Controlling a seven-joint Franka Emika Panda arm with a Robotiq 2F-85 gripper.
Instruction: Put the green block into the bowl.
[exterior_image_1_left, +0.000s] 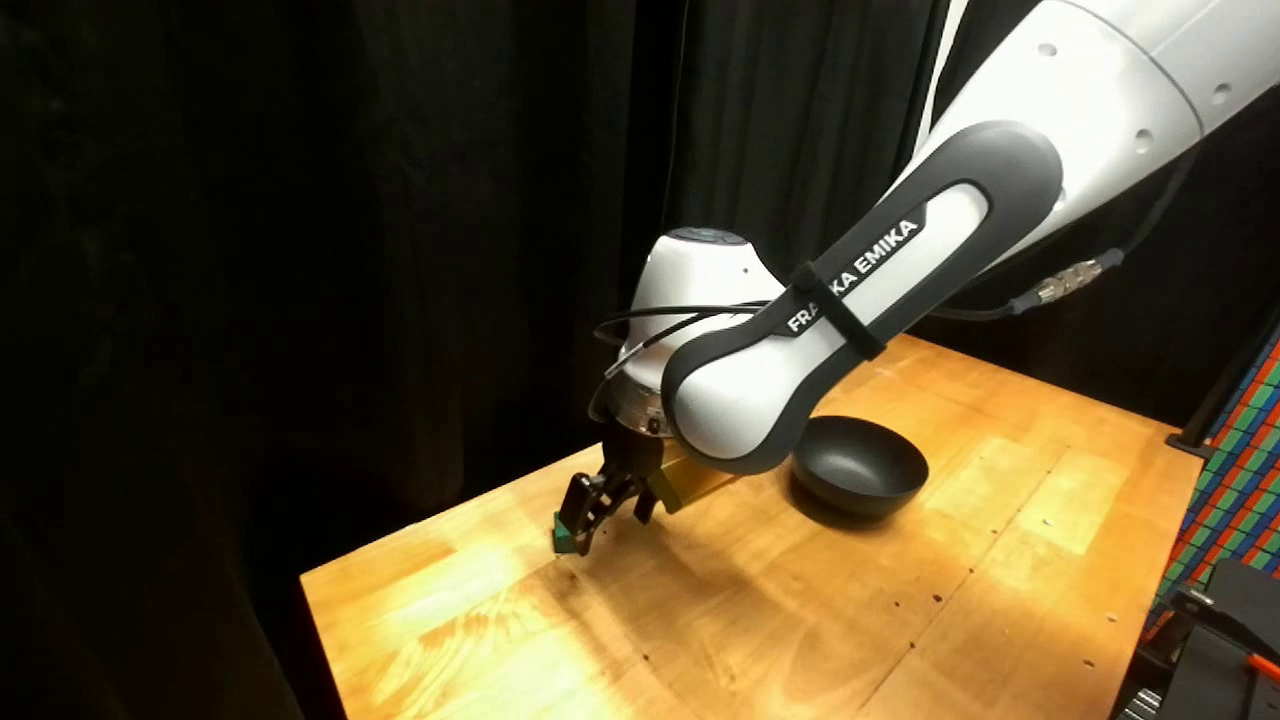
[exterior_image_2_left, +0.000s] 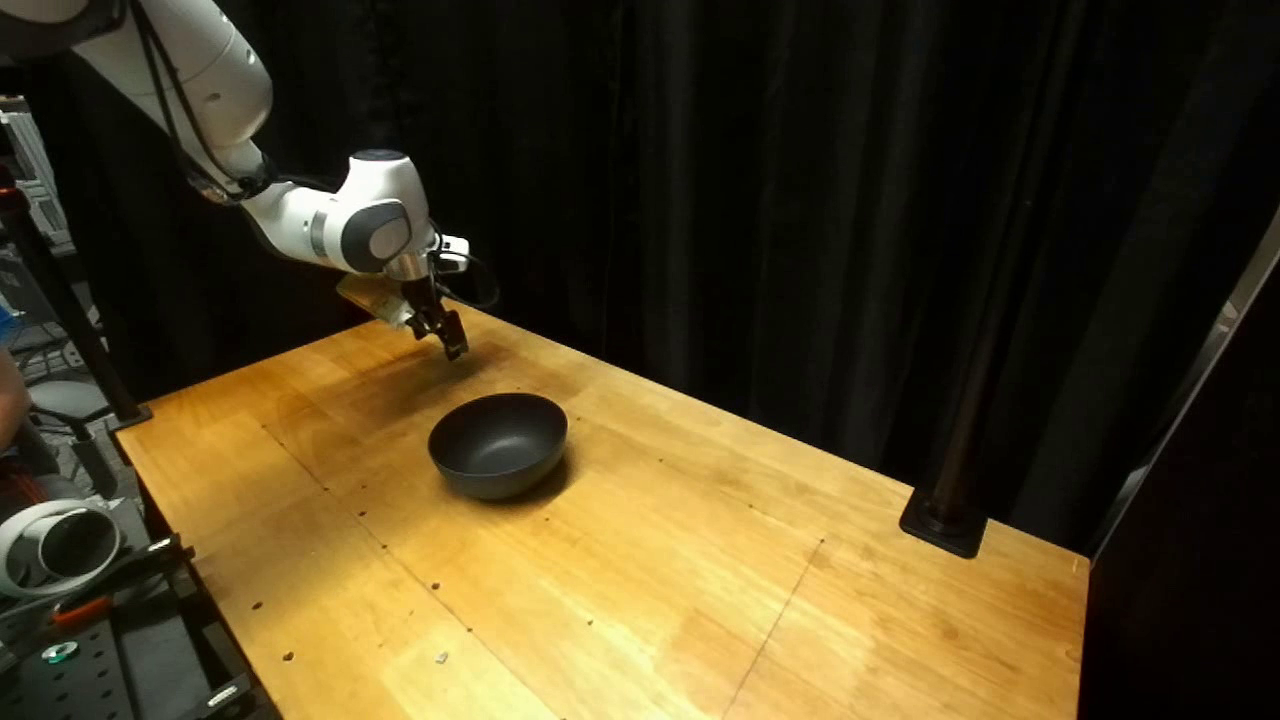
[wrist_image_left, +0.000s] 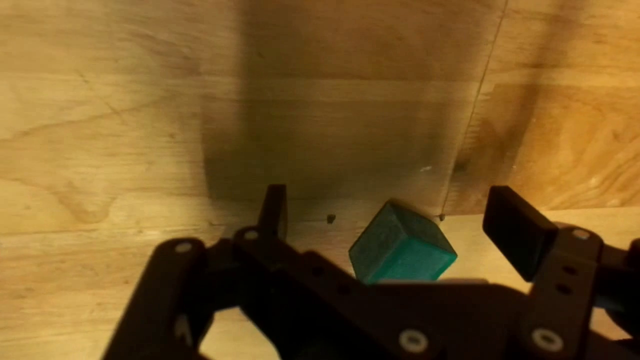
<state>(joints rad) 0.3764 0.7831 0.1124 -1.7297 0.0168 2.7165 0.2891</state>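
- Hanging low over the wooden surface (exterior_image_1_left: 760, 610), the black Robotiq gripper (wrist_image_left: 397, 220) points downward with its jaws apart, a wide gap between them.
- In the wrist view the green block (wrist_image_left: 410, 250) shows within that gap, nearer the jaw on the picture's right side, with bare wood visible either side of it. Whether it truly stands between the jaws or a little beneath them cannot be told.
- The green block is turned at an angle to the jaws; three of its faces show, one bright green and two darker, and part of the gripper covers its lower edge.
- In an exterior view the green block (exterior_image_1_left: 562, 536) rests on the surface just beside the near jaw, partly hidden by it.
- The round black bowl (exterior_image_2_left: 500, 440) stands upright on the surface in both exterior views, well apart from the green block and from the gripper.
- The white Franka Emika Panda arm (exterior_image_1_left: 945, 240) slants down from an upper corner; a black strap (exterior_image_1_left: 838, 312) crosses its lettering.
- Black curtains (exterior_image_1_left: 300, 250) hang behind the surface.
- A dark post (exterior_image_2_left: 968, 430) rises from a base plate (exterior_image_2_left: 943, 522) at the surface's edge.
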